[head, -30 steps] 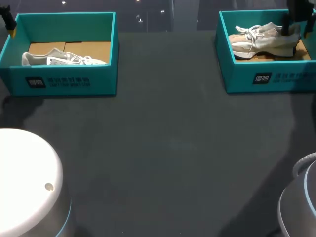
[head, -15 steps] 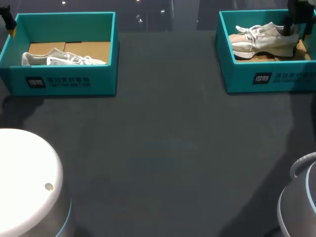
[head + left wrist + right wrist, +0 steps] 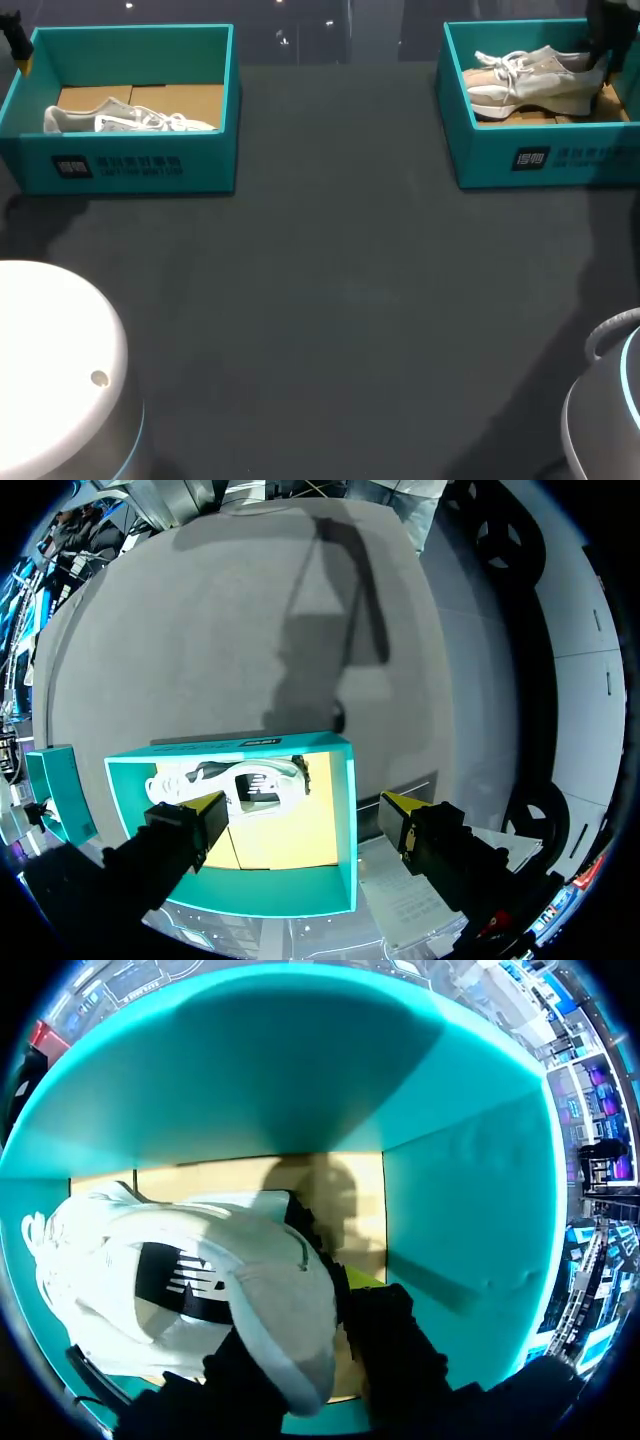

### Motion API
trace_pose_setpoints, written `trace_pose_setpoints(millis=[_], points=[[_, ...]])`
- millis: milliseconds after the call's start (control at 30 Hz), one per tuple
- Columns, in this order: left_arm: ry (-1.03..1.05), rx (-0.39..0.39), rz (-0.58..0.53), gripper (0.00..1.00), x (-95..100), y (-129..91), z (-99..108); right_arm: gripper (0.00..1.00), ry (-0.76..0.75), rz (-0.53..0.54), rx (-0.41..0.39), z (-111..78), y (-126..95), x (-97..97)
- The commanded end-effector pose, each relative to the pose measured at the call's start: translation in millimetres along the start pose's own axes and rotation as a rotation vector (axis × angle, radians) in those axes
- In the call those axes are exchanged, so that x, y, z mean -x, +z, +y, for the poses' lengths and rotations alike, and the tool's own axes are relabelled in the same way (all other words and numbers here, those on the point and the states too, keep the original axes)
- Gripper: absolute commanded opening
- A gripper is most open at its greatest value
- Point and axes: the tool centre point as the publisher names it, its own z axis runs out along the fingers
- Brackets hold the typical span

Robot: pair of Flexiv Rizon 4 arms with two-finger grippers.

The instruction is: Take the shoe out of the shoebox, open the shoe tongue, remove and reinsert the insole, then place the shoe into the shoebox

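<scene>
One beige shoe [image 3: 530, 85] in right shoebox [image 3: 530, 160], long axis side-to-side, toe twd counter [image 3: 340, 300] middle, right tool [image 3: 318, 1345] clamped on its heel. Left tool [image 3: 305, 815] wide open, empty, over left shoebox [image 3: 345, 880].

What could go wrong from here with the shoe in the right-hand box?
The right gripper holds the beige shoe only at its heel, so it may tilt or slip free. The shoebox wall stands close beside the fingers; the toe or laces could catch on it during a lift.
</scene>
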Motion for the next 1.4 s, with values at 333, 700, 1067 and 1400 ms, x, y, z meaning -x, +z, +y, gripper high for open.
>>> trace_pose_setpoints(millis=[333, 700, 1067, 1400], points=[[0.001, 0.003, 0.002, 1.0, -0.1, 0, -2, 0.0, 0.003, 0.0, 0.011, 1.6, -24, -1.5], [0.001, 0.003, 0.002, 1.0, -0.1, 0, -2, 0.0, 0.011, -0.012, 0.016, -6.0, -38, 9.1], [0.001, 0.003, 0.002, 1.0, -0.1, 0, -2, 0.0, 0.017, -0.012, 0.036, -9.3, -68, 18.4], [0.001, 0.003, 0.002, 1.0, -0.1, 0, -2, 0.0, 0.005, -0.003, 0.04, -20.0, -107, 27.3]])
